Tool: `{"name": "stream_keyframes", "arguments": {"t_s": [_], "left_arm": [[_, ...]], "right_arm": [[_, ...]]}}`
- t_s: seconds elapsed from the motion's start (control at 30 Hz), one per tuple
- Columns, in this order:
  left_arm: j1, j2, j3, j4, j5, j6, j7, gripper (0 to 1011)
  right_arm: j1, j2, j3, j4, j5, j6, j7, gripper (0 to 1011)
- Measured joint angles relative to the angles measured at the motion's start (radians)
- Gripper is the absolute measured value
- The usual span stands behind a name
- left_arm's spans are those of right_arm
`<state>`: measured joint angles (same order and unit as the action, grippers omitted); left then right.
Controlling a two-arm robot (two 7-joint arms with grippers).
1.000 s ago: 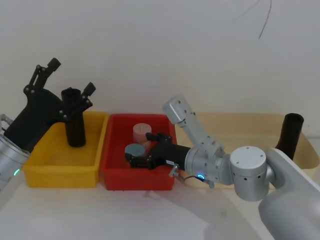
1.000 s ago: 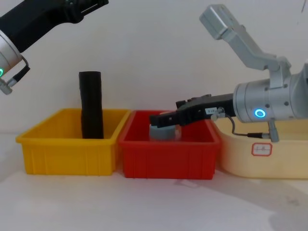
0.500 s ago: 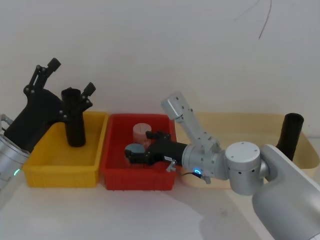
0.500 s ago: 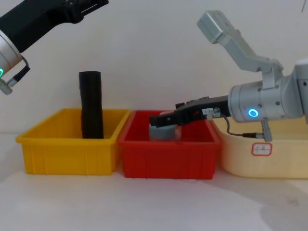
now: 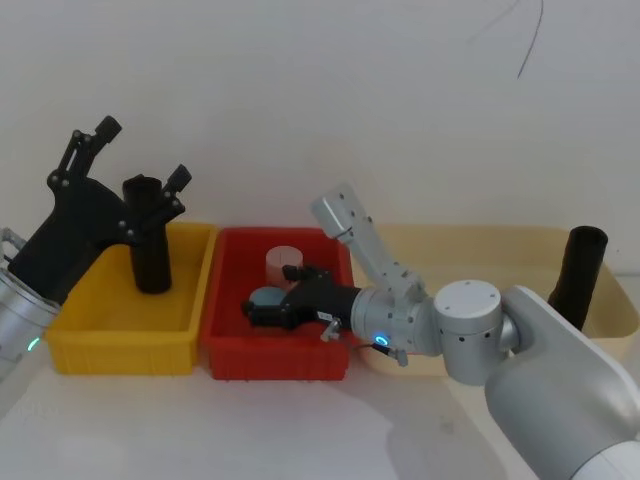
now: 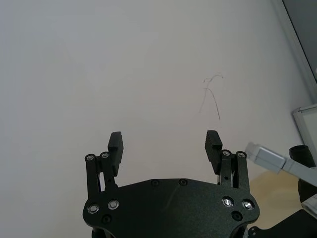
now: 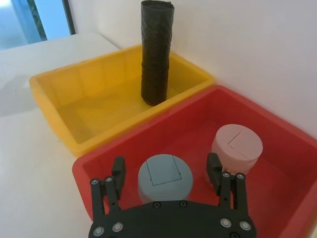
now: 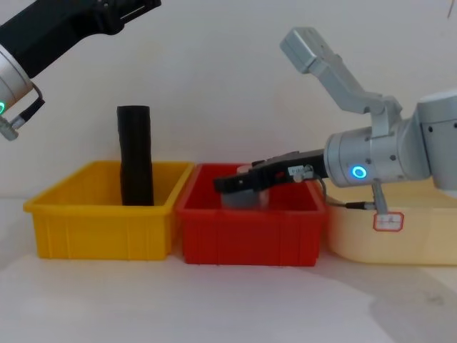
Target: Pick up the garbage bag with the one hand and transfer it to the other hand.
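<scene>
head view looks down, chest view side-on; both share the red bin (image 5: 228, 340).

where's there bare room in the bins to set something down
The yellow bin has a bare floor in front of the garbage bag standing at its back wall. The red bin is crowded: a blue-lidded jar, a pink jar and the right end effector straddling the blue one.
</scene>
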<state>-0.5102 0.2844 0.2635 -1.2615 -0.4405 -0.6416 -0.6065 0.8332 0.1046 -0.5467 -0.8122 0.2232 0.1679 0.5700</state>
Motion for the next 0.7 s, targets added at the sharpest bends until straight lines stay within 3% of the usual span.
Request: {"name": "stream_keyframes", "arguments": {"t_s": [0.53, 0.7], "left_arm": [[0.0, 0.0, 0.0, 0.0, 0.0, 0.0, 0.0, 1000], [0.0, 0.0, 0.0, 0.0, 0.0, 0.0, 0.0, 1000]], "right_arm": [[0.029, -0.029, -0.004, 0.089, -0.015, -0.012, -0.004, 998], [0.031, -0.031, -0.002, 0.098, -0.018, -0.008, -0.004, 908]]}}
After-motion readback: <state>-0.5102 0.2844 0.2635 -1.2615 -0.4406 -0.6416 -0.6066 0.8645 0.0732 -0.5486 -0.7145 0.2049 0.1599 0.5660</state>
